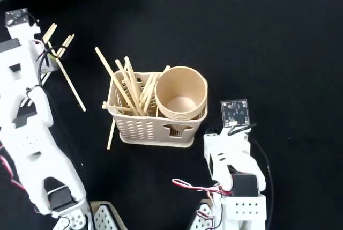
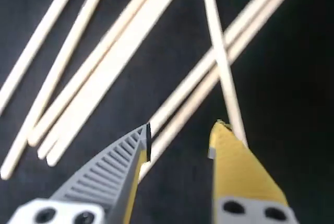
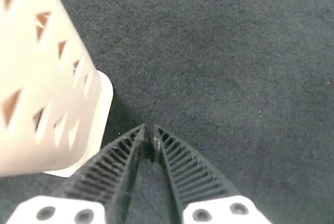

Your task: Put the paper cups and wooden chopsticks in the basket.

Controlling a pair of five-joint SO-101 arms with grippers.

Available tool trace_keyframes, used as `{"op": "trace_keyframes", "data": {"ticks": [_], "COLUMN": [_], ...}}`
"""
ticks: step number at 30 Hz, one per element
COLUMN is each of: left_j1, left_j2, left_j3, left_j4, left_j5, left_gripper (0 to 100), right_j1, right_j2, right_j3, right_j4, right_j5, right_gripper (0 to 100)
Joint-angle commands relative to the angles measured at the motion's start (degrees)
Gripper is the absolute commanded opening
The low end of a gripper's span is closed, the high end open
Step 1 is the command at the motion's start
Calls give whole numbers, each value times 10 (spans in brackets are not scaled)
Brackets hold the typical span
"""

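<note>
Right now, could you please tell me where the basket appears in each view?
High view: basket at table centre, holding paper cups.
Left wrist view: loose chopsticks below the left pincer instead.
Right wrist view: the basket beside the right pincer.
Shared landmark: black cloth.

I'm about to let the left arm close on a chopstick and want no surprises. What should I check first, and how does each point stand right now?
1. The left gripper is open: ok.
2. Only one stick between its jaws: not ok, a pair of loose chopsticks lies there and another crosses them.
3. Tips low enough to grasp: cannot tell.
4. The right gripper is shut and sits beside the basket, away from the left arm: ok.
5. Basket upright, with the paper cups inside: ok.
</note>
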Motion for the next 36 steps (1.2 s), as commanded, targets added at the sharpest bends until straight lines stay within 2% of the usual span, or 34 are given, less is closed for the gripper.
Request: {"op": "trace_keyframes", "data": {"ticks": [1, 5, 11, 22, 26, 30, 34, 36], "left_j1": [-7, 6, 7, 15, 2, 6, -15, -22], "left_j2": [58, 135, 231, 309, 296, 251, 193, 156], "left_j3": [-136, -225, -347, -577, -645, -635, -625, -587], "left_j4": [40, 120, 190, 345, 344, 345, 347, 347], "left_j5": [-51, -119, -238, -248, -180, -131, 32, 71], "left_gripper": [173, 143, 29, 29, 29, 29, 28, 28], "right_j1": [-5, -5, -5, -5, -5, -5, -5, -5], "right_j2": [-31, -31, -31, -31, -31, -31, -31, -31], "right_j3": [-3, -3, -3, -3, -3, -3, -3, -3], "right_j4": [4, 4, 4, 4, 4, 4, 4, 4], "right_j5": [0, 0, 0, 0, 0, 0, 0, 0], "right_gripper": [15, 15, 15, 15, 15, 15, 15, 15]}}
